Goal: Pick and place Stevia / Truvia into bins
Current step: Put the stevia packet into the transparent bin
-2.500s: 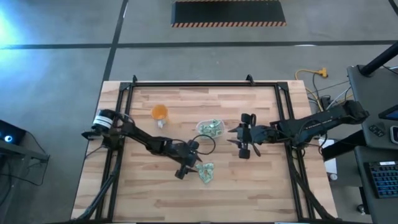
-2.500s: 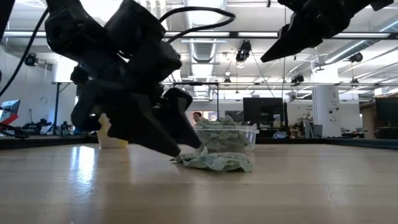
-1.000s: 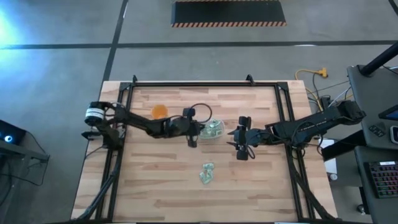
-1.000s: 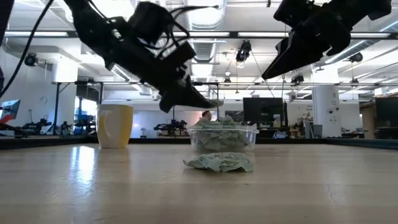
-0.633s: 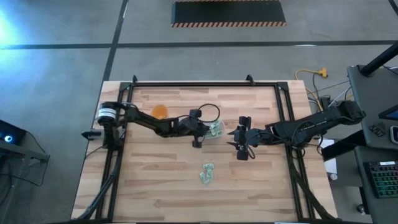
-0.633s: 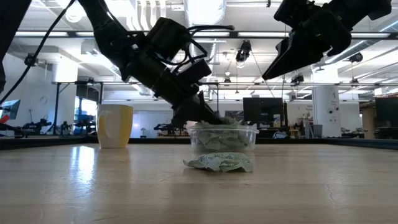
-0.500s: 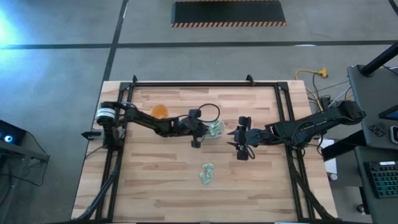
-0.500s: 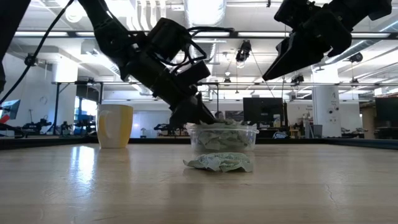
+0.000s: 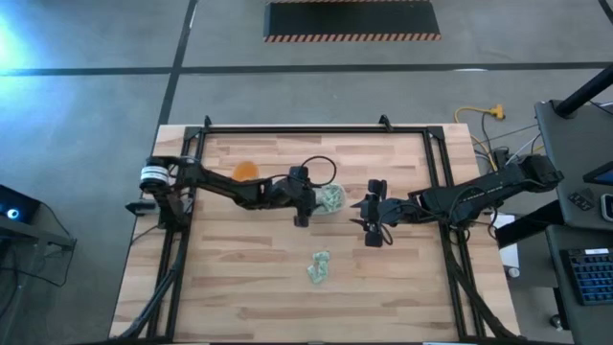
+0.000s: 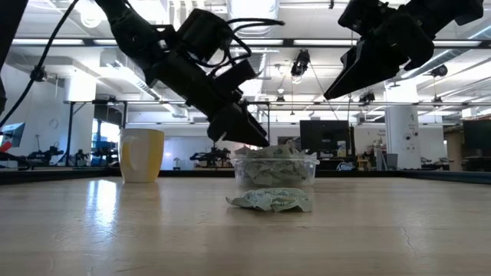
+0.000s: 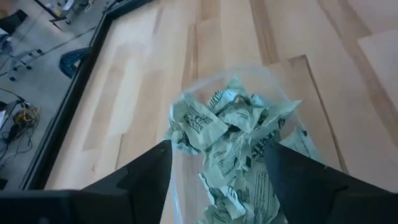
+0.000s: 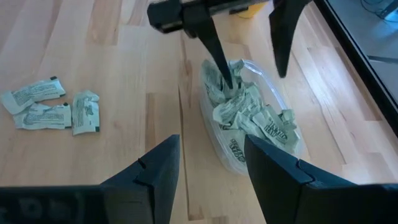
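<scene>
Pale green and white packets with dark print fill a clear, colourless tub at centre frame. A few more, same green and white, lie lower centre on the surface, light blond wood in striped planks. Left of the tub in the low view stands a yellow mug; from above it looks orange. Both arms are black. At the top of the high view, a black mat has orange-and-black striped edging.
</scene>
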